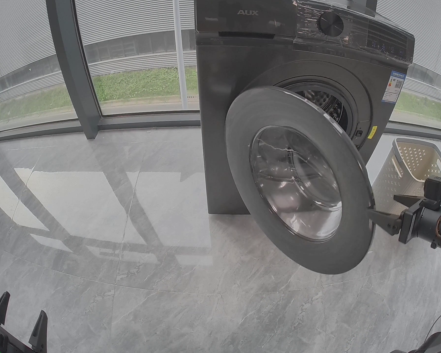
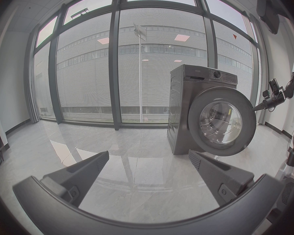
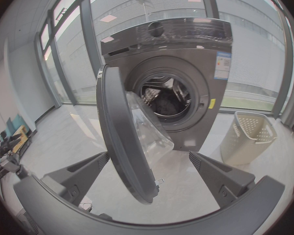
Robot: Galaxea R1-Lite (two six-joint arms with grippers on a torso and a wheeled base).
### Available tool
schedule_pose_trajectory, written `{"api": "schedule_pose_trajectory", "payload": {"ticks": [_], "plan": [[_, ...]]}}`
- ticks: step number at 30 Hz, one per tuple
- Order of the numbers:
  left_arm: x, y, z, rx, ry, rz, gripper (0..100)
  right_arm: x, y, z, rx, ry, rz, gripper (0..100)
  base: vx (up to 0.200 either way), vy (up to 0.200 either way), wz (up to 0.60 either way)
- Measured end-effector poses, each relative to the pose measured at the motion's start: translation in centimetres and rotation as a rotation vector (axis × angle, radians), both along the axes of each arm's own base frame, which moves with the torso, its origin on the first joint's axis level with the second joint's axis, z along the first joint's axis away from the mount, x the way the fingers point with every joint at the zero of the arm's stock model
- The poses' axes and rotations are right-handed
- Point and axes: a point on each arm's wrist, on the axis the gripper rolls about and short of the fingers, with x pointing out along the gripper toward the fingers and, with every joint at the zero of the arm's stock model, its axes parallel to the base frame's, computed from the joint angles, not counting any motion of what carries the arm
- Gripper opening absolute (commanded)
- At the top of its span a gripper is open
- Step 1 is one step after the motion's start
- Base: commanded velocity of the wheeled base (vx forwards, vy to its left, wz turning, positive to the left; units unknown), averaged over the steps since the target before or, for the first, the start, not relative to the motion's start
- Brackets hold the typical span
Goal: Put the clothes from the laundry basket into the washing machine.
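The grey washing machine (image 1: 230, 123) stands by the windows with its round door (image 1: 299, 182) swung wide open. Through the opening, the drum (image 3: 166, 98) holds a dark mass. A cream laundry basket (image 1: 416, 167) sits on the floor right of the machine, and the part of its inside that shows holds no clothes. My right gripper (image 1: 389, 211) is open at the door's free edge, with the door rim (image 3: 121, 141) standing between its fingers (image 3: 219, 175). My left gripper (image 1: 19, 319) is open and holds nothing, low at the near left and far from the machine.
Grey marble floor (image 1: 132, 221) spreads wide to the left of the machine. Tall windows (image 1: 132, 50) with dark frames run behind it. The open door takes up the space in front of the machine, between the drum and me. The basket (image 3: 248, 137) stands close to the machine's right side.
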Motion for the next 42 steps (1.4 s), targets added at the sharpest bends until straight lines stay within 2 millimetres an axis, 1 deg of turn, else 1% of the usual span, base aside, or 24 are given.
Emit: {"api": "schedule_pose_trajectory", "payload": {"ticks": [7,11,13,16,18,20,24,31,36,38,39,42], "plan": [[0.0,0.0,0.0,0.001,0.0,0.0,100,1.0,-2.7,0.6,-0.01,-0.06,-0.173,100,0.0,0.0,0.0],[0.0,0.0,0.0,0.0,0.0,0.0,100,1.9,-4.6,1.3,-0.017,-0.11,-0.307,100,0.0,0.0,0.0],[0.0,0.0,0.0,0.0,0.0,0.001,100,2.4,-5.2,1.6,-0.018,-0.146,-0.347,100,0.0,-0.1,0.0],[0.0,0.0,0.0,0.0,0.0,0.001,100,2.8,-5.9,1.4,-0.022,-0.149,-0.384,100,0.0,-0.2,0.0],[0.0,0.0,0.0,-0.001,0.0,0.001,100,2.9,-6.1,0.8,-0.026,-0.127,-0.388,100,0.0,-0.2,0.0],[0.0,0.0,0.0,-0.001,0.0,0.002,100,2.7,-6.0,0.1,-0.029,-0.098,-0.376,100,0.0,-0.2,0.0],[0.0,0.0,0.0,-0.002,0.0,0.001,100,1.8,-5.1,-0.7,-0.018,-0.07,-0.292,100,0.0,-0.2,0.0],[0.0,0.0,0.0,-0.003,0.0,0.001,100,-0.3,-2.7,-1.8,-0.004,-0.043,-0.118,100,0.0,0.0,0.0],[0.0,0.0,0.0,-0.003,0.001,0.0,100,-1.4,-1.0,-2.3,0.009,-0.031,0.005,100,0.0,0.0,0.0],[0.0,0.0,0.0,-0.003,0.001,0.001,100,-1.6,-0.4,-2.3,0.018,-0.033,0.045,100,0.0,-0.2,0.0],[0.0,0.0,0.0,-0.004,0.001,0.0,100,-1.8,-0.1,-2.3,0.023,-0.032,0.063,0,0.0,-0.2,0.0],[0.0,0.0,0.0,-0.004,0.001,0.0,100,-2.0,0.3,-2.4,0.032,-0.028,0.091,0,0.0,-0.2,0.0]]}}
